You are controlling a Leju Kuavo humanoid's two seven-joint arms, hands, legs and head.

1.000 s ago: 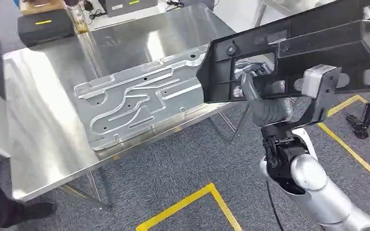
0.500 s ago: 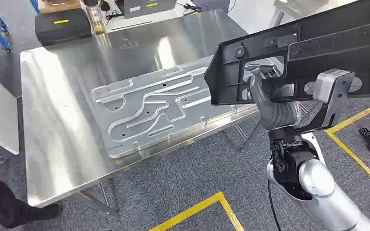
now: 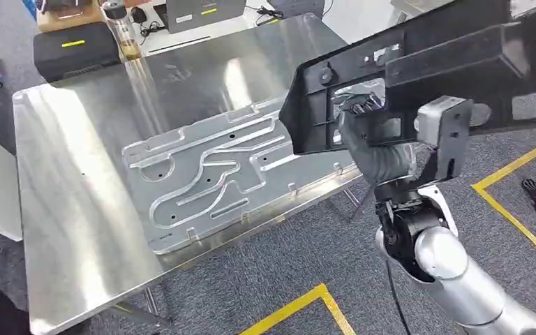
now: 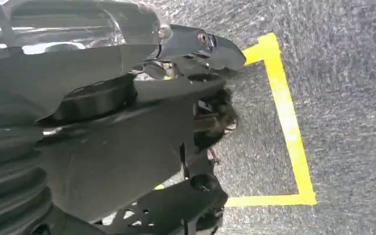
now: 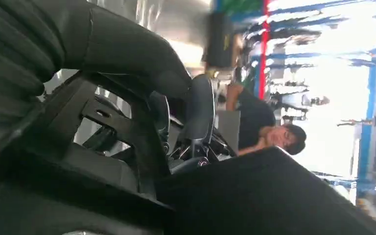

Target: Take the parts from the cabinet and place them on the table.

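My right hand (image 3: 373,150) grips a long black plastic part (image 3: 426,70) through one of its openings and holds it in the air above the right end of the steel table (image 3: 70,174). The part is a ribbed frame with several cut-outs and reaches up past the picture's right edge. In the right wrist view, dark fingers (image 5: 200,112) hook through the black part (image 5: 254,196). A silver stamped metal panel (image 3: 216,174) lies flat on the table, its right end under the black part. My left hand (image 4: 196,41) hangs above the floor, fingers stretched, nothing in them.
A black case (image 3: 70,45) and a clear tube (image 3: 120,28) stand at the table's far edge. Yellow floor tape (image 3: 300,303) runs in front of the table, with more yellow tape (image 3: 516,202) at the right. A person (image 5: 254,117) stands beyond the table.
The camera has shifted, so the whole scene slid in the picture. The black part in my right hand now reaches further over the right end of the silver panel.
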